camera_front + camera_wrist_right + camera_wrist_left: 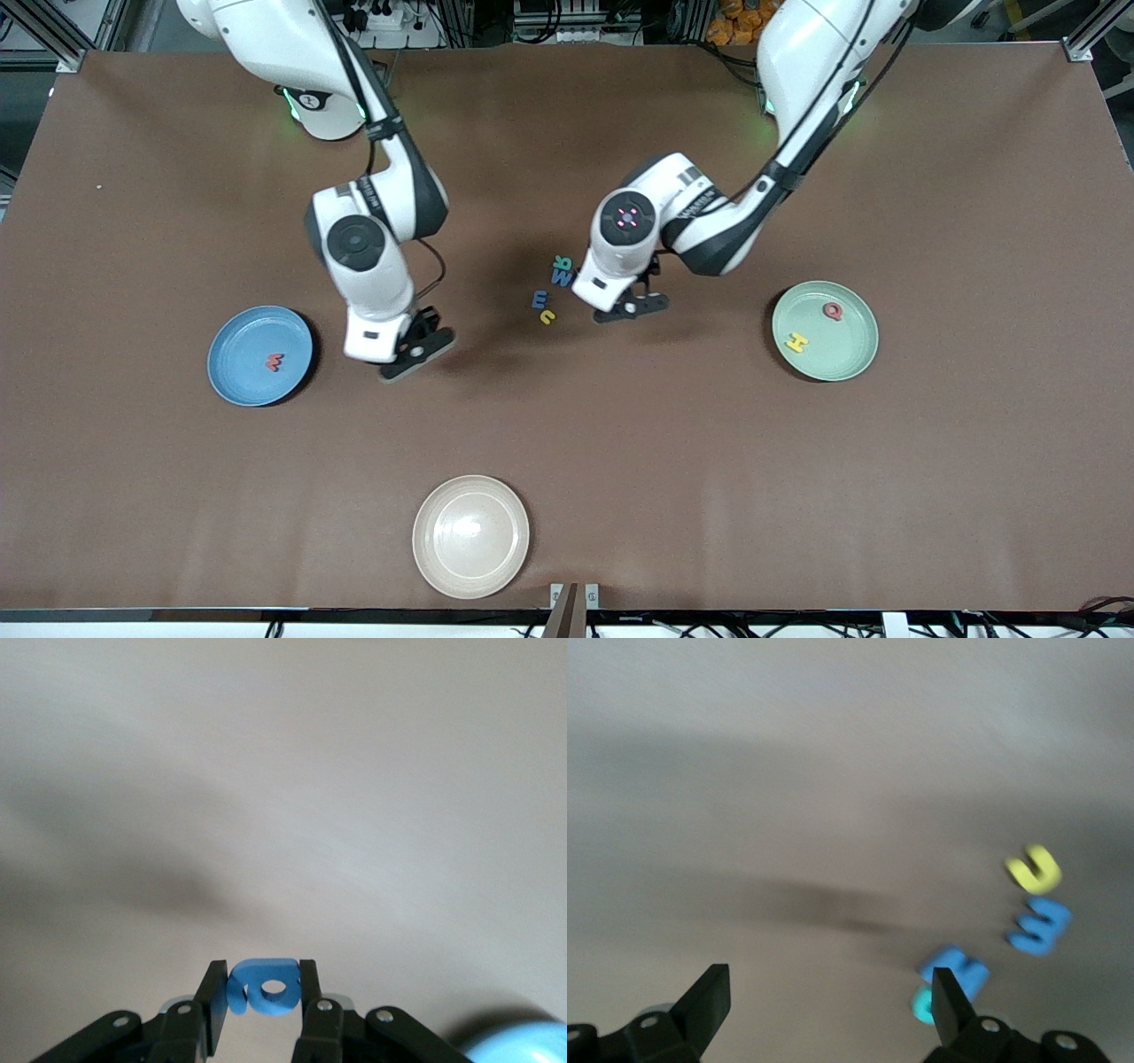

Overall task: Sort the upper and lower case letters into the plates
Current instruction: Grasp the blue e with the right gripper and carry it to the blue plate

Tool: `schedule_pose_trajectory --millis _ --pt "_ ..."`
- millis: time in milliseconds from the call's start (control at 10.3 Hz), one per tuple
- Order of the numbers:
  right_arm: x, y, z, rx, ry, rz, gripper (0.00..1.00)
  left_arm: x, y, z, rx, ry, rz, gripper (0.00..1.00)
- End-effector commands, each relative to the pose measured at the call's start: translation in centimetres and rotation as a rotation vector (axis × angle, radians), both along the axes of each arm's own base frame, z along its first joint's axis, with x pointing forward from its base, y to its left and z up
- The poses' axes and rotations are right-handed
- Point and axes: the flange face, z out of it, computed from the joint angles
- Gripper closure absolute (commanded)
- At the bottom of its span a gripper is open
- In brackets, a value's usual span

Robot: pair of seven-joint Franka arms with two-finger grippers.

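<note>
My right gripper (415,353) hangs over the table beside the blue plate (237,341) and is shut on a small blue letter (264,986). A red letter (275,361) lies in that plate, whose rim (518,1045) shows in the right wrist view. The mint green plate (842,353) holds a red Q (833,310) and a yellow H (797,342). My left gripper (631,306) (828,1005) stands open and empty over the table's middle, next to a teal letter (562,262), a blue M (562,277), another blue letter (539,299) and a yellow c (547,316).
A cream-beige plate (470,535) sits near the table's front edge, with nothing in it. Brown table surface spreads round all three plates.
</note>
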Motion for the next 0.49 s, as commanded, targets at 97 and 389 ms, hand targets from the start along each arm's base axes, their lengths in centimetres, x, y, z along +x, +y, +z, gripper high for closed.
schedule_pose_trajectory --millis 97,389 --pt "2.0 -13.0 1.2 -0.087 0.075 0.021 1.0 -2.2 -2.9 -2.2 0.026 -0.084 -0.207 0.0" --pt "2.6 -24.6 0.4 -0.093 0.132 0.058 1.0 -4.4 -4.9 -2.7 -0.008 -0.077 -0.532 0.0"
